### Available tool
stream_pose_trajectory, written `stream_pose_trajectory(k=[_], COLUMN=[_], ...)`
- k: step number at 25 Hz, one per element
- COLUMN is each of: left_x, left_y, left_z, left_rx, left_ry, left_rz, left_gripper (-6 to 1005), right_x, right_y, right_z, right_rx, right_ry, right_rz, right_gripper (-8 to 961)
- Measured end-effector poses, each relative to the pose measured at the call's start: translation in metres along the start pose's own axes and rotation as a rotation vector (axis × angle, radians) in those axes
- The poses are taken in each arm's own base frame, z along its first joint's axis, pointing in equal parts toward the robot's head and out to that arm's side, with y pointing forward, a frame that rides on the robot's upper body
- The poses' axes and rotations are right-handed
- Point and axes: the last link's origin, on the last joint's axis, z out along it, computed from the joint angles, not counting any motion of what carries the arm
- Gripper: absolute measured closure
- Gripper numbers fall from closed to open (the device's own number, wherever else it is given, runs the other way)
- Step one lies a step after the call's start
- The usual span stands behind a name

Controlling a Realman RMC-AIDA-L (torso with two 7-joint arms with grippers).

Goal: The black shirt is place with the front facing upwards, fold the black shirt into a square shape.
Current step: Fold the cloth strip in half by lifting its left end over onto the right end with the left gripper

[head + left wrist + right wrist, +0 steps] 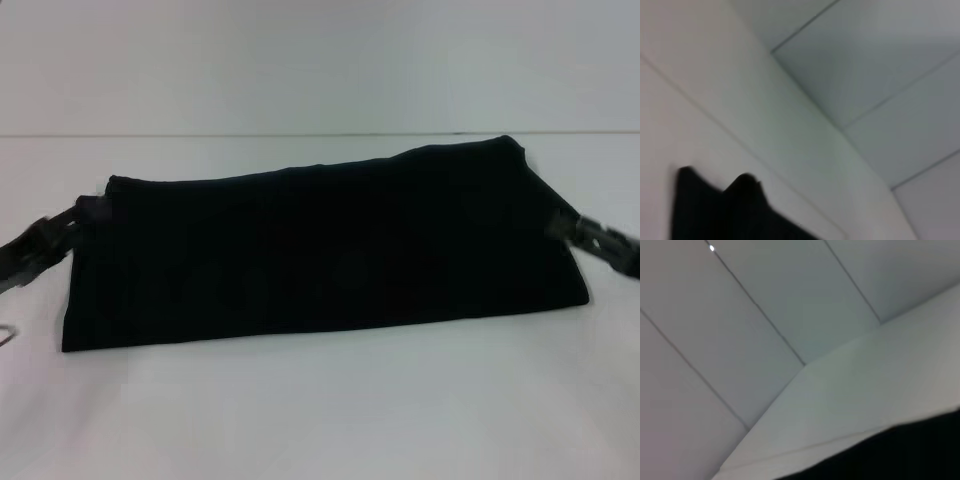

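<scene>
The black shirt (320, 250) shows in the head view as a long, plain black band across the white table (320, 420). No lettering shows on it. My left gripper (72, 228) meets the band's left end and my right gripper (568, 228) meets its right end, and each looks shut on the cloth there. The band's upper edge rises toward the right. A piece of the black shirt (715, 215) shows in the left wrist view, and more of the black shirt (900, 455) shows in the right wrist view. Neither wrist view shows its own fingers.
The table's far edge (320, 134) runs behind the shirt, with a pale wall beyond it. Bare white tabletop lies in front of the shirt. The wrist views show pale panelled surfaces with seams.
</scene>
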Motion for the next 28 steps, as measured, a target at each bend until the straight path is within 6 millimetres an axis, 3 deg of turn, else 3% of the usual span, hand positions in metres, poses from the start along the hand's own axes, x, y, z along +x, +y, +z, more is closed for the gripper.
stream_pose_trajectory(k=[3, 7, 13, 28], left_x=[0.011, 0.020, 0.015, 0.007], left_y=[-0.007, -0.016, -0.016, -0.023], left_z=[-0.023, -0.039, -0.032, -0.029], left_rx=[0.049, 0.134, 0.166, 0.231], left_ry=[-0.078, -0.156, -0.255, -0.325], left_rz=[0.018, 0.059, 0.106, 0.158], left_gripper=[200, 200, 201, 204], right_x=[0.005, 0.010, 0.016, 0.014], right_y=[0.000, 0.003, 0.005, 0.005], right_z=[-0.017, -0.024, -0.017, -0.013], right_rx=[-0.031, -0.062, -0.075, -0.069], right_ry=[0.053, 0.153, 0.238, 0.239], right_rz=[0.005, -0.034, -0.061, -0.071], right_gripper=[29, 29, 29, 29])
